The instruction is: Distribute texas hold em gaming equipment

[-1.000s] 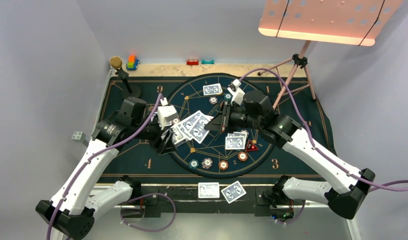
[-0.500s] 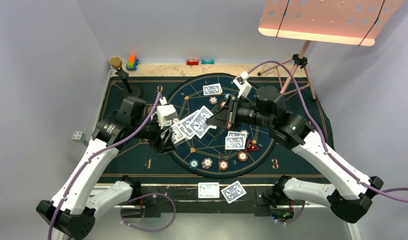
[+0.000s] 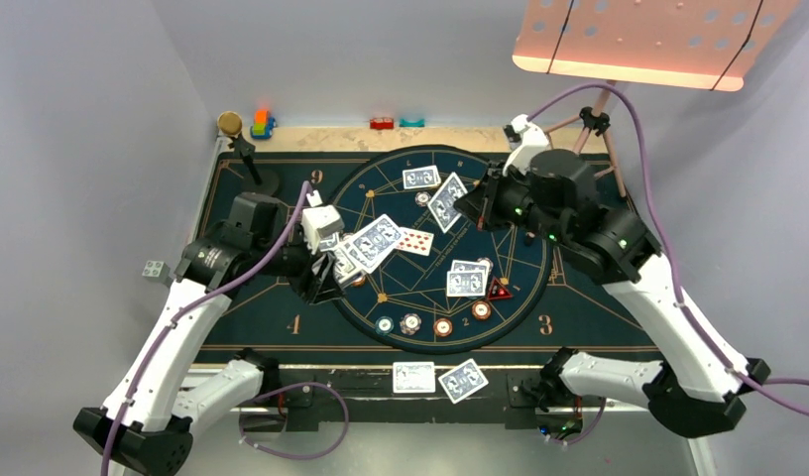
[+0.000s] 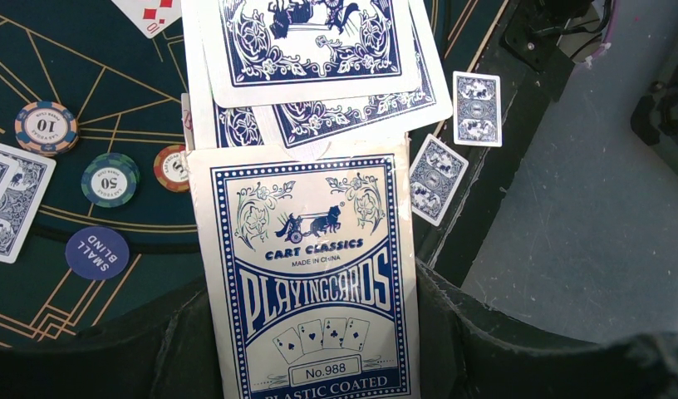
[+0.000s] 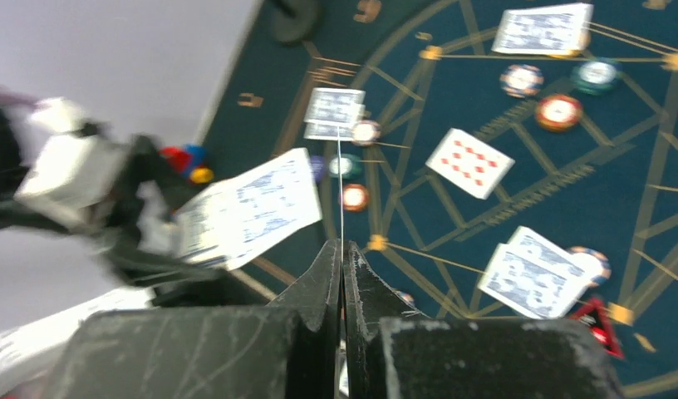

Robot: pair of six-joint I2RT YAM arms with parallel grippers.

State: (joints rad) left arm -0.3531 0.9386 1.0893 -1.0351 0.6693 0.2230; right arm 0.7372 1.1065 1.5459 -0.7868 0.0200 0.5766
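Observation:
My left gripper (image 3: pixel 326 273) is shut on a blue and white playing-card box (image 4: pixel 311 274), with a fan of blue-backed cards (image 3: pixel 371 241) sticking out of its top (image 4: pixel 311 41). My right gripper (image 3: pixel 472 205) is shut on one blue-backed card (image 3: pixel 447 201), seen edge-on in the right wrist view (image 5: pixel 341 183), above the far part of the round mat (image 3: pixel 539 288). A face-up red-diamonds card (image 3: pixel 413 240) lies on the mat (image 5: pixel 469 163). Card pairs lie at the far side (image 3: pixel 420 178), right of centre (image 3: pixel 467 279) and at the near edge (image 3: pixel 437 379). Chips (image 3: pixel 411 322) and a red triangular marker (image 3: pixel 499 290) sit near the front.
A black stand with a cork top (image 3: pixel 234 134) and toy blocks (image 3: pixel 262 124) stand at the far left. A tripod (image 3: pixel 589 124) with a pink perforated panel stands at the far right. More chips (image 3: pixel 422 198) lie near the far cards. A blue "small blind" chip (image 4: pixel 97 252) lies by the box.
My right gripper has pulled one card out of the fan and moved it back and to the right. A face-up card has come into view on the mat. The left gripper shifted slightly.

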